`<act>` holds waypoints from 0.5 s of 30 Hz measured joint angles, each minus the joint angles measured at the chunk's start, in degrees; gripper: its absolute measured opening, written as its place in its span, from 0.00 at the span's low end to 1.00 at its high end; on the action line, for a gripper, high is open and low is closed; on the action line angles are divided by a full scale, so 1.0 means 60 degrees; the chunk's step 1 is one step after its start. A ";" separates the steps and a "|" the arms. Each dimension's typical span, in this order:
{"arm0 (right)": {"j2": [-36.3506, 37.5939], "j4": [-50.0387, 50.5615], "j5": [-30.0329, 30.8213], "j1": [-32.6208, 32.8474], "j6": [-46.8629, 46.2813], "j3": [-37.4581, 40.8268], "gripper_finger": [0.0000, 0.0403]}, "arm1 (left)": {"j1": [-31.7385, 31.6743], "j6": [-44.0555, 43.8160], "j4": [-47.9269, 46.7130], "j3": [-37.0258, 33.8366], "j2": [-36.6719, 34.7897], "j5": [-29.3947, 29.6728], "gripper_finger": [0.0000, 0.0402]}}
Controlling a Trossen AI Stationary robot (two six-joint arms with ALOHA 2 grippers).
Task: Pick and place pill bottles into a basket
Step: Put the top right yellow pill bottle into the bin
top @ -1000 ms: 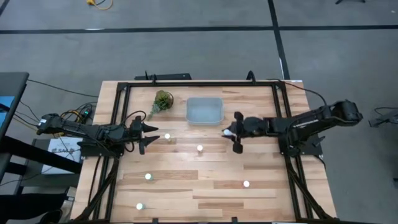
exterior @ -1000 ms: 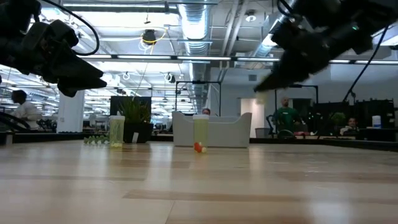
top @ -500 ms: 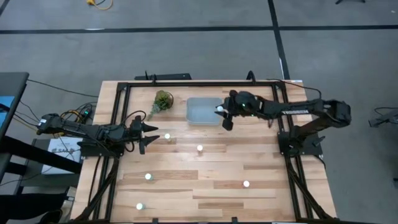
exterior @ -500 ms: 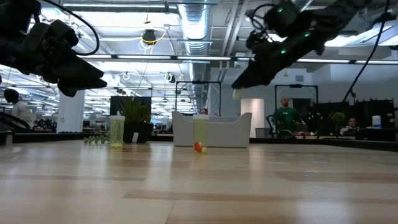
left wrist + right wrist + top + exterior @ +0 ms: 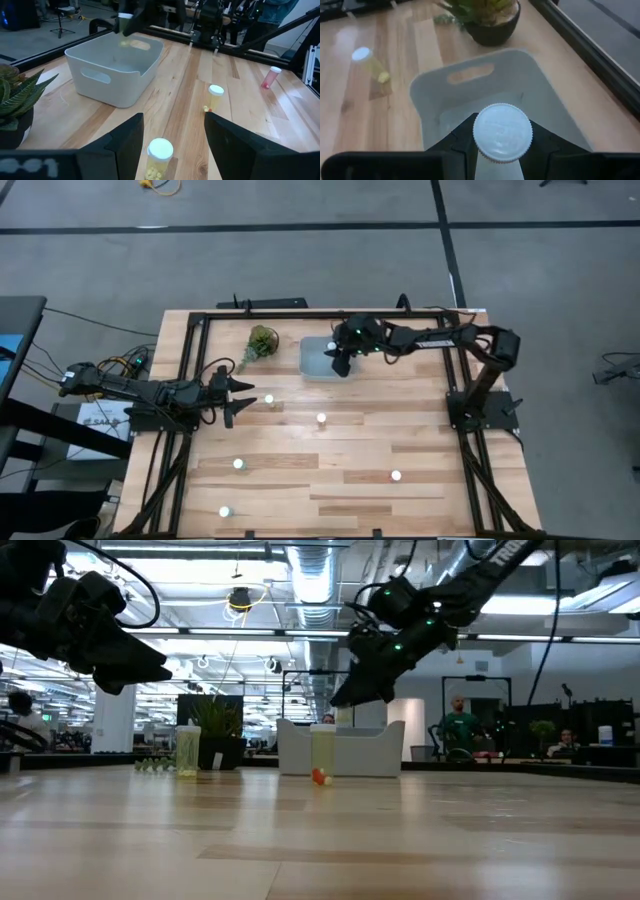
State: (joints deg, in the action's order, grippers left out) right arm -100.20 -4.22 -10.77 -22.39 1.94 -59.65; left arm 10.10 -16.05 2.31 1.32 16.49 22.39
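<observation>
My right gripper point(image 5: 337, 352) is shut on a white-capped pill bottle point(image 5: 502, 132) and hangs over the pale blue-grey basket point(image 5: 316, 365) at the table's far middle. In the low view it point(image 5: 350, 695) is well above the table. My left gripper point(image 5: 240, 396) is open at the table's left. A yellowish white-capped bottle point(image 5: 160, 151) stands upright just ahead of its fingers, untouched. Several more bottles stand on the table: one point(image 5: 321, 418) at the middle, one point(image 5: 238, 464) and one point(image 5: 225, 511) at the near left, one point(image 5: 396, 475) at the near right. My right gripper pinches the bottle just under its white cap point(image 5: 485, 150) between its two fingers point(image 5: 457, 147), one on each side. The fingers slant down toward the basket. The bottle is lifted clear above the basket's open top, its cap toward the wrist camera.
A small green plant in a dark pot point(image 5: 262, 341) stands left of the basket. A black metal frame point(image 5: 300, 314) runs along the table's edges. In the left wrist view a pink bottle point(image 5: 270, 77) stands upright at the table's right.
My right gripper has carried the bottle from the table's middle toward the far edge and the left, and now hangs over the basket. It stays shut on the bottle.
</observation>
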 joint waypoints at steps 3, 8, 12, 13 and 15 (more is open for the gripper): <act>-0.0505 0.0057 -0.0511 0.0044 -0.0009 -0.0623 0.26 | 0.0002 0.0084 0.0000 0.0000 0.0000 0.0000 0.50; -0.1234 0.0329 -0.0775 0.0189 -0.0006 -0.1427 0.26 | 0.0001 0.0095 0.0000 0.0000 0.0001 -0.0004 0.50; -0.1690 0.0449 -0.0896 0.0191 -0.0005 -0.1821 0.26 | -0.0001 0.0098 0.0000 0.0000 0.0000 -0.0007 0.50; -0.1786 0.0493 -0.0935 0.0189 -0.0006 -0.1904 0.26 | -0.0001 0.0102 0.0000 0.0000 0.0000 -0.0007 0.50; -0.1904 0.0592 -0.0943 0.0150 -0.0009 -0.1995 0.26 | 0.0001 0.0104 0.0000 0.0000 0.0001 -0.0007 0.50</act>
State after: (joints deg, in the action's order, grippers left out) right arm -111.62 -0.67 -16.43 -21.49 1.89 -71.63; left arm 10.10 -15.43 2.31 1.32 16.49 22.35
